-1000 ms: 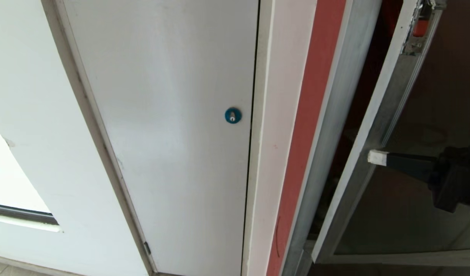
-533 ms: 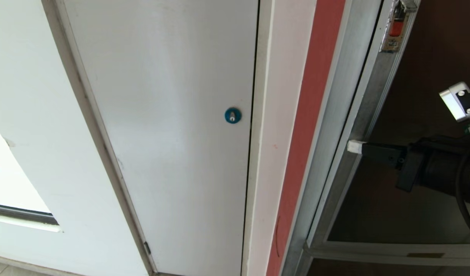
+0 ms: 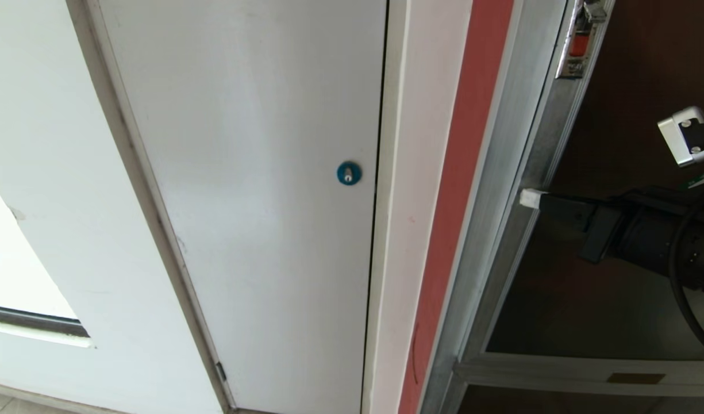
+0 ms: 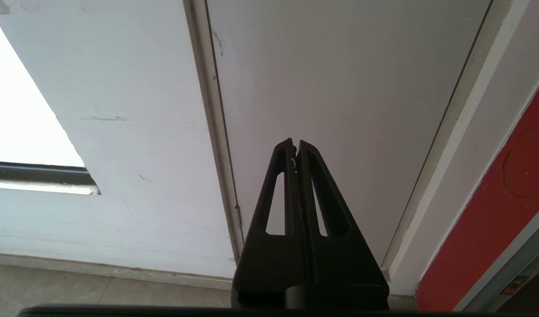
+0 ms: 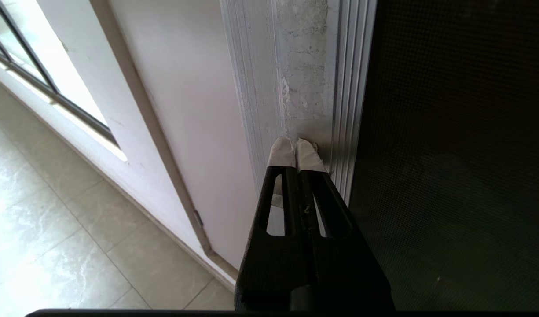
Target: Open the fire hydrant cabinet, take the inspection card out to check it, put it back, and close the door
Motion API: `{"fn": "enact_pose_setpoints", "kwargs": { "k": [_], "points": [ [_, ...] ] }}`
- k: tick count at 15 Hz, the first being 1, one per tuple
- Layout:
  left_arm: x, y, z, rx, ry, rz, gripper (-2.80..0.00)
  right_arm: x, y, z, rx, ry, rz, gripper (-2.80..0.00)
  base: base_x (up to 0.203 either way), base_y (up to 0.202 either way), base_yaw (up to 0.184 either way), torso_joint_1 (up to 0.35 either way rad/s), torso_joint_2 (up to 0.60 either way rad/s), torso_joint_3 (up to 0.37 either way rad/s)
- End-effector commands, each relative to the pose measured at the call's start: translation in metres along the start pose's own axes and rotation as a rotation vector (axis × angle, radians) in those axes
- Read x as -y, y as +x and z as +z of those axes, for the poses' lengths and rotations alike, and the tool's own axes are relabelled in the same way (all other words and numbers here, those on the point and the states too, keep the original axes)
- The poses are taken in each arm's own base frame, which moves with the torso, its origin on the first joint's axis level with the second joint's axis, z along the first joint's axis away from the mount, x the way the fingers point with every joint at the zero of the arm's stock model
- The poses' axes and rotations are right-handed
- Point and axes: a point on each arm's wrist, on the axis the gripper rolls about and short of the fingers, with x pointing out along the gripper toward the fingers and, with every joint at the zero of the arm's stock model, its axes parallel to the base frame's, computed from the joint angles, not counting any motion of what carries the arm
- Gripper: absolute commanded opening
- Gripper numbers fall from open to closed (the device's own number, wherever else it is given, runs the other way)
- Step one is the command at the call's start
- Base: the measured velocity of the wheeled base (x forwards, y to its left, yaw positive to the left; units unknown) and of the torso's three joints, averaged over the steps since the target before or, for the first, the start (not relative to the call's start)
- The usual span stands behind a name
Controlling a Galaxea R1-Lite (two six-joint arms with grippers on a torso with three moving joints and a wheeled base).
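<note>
The fire hydrant cabinet stands at the right, a silver frame beside a red strip. Its door, dark tinted glass in an aluminium frame, lies flush against the cabinet frame, with the small red latch at the top. My right gripper is shut and empty. Its white-taped fingertips press on the door's frame strip next to the glass. The left gripper is shut and parked low in front of the white door. The inspection card is out of view.
A plain white door with a round blue lock fills the middle. A white wall and a window lie at the left. Tiled floor runs along the wall's foot.
The glass door has swung from ajar to flush with the cabinet frame. My right gripper travelled left with it, its tips on the door's frame. The left arm has not moved.
</note>
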Motion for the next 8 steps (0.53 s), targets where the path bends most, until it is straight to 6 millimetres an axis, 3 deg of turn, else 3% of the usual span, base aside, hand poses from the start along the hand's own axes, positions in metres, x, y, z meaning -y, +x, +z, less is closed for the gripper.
{"fn": "enact_pose_setpoints", "kwargs": {
  "k": [1,8],
  "points": [
    [0.0000,0.0010,-0.0038,-0.014,0.000,0.001,-2.80,0.0011,0.0025,-0.0018,-0.005,0.002,-0.005,-2.80,0.000,0.000,0.000,0.000,0.00,0.000],
    [0.0000,0.0010,-0.0038,-0.014,0.000,0.001,-2.80,0.0013,-0.0004,0.0003,0.011,-0.002,-0.072,-2.80,0.000,0.000,0.000,0.000,0.00,0.000]
  ]
}}
